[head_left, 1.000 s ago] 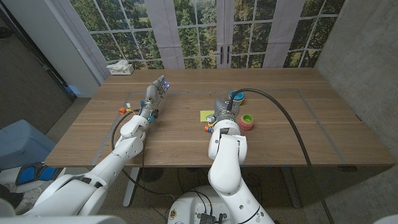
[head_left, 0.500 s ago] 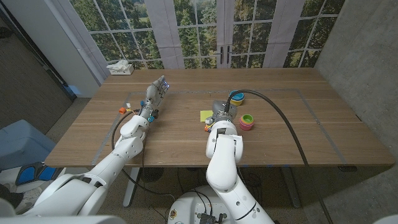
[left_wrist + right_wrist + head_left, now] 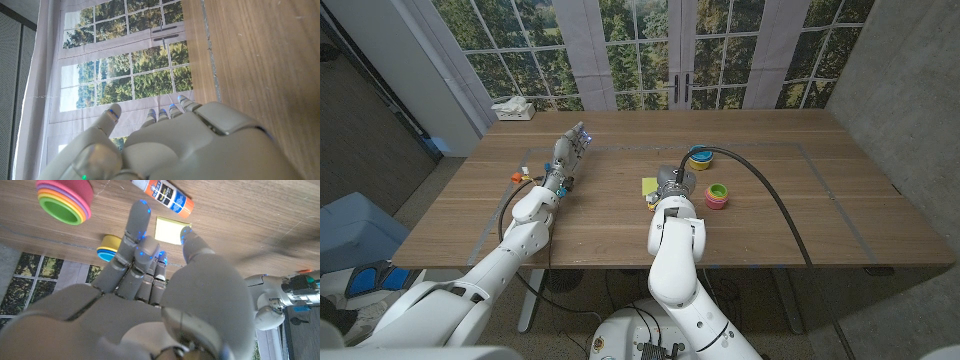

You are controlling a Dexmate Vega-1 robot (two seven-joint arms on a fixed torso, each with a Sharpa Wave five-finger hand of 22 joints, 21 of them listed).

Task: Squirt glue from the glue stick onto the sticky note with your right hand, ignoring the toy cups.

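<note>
So far the glue stick (image 3: 163,195) lies ungrasped on the table, just beside the sticky note (image 3: 169,230). Above them the right hand (image 3: 150,287) hovers empty, fingers loosely spread; grasping and squirting remain. Well apart, the left hand (image 3: 185,142) waits, open and holding nothing.

My right hand (image 3: 150,265) hovers empty over the wooden table (image 3: 260,210), fingers apart. Past my fingertips lie a glue stick (image 3: 162,196) and a yellow sticky note (image 3: 169,230), just apart. Stacked toy cups (image 3: 65,202) and a blue-and-yellow cup (image 3: 110,247) stand nearby.
</note>
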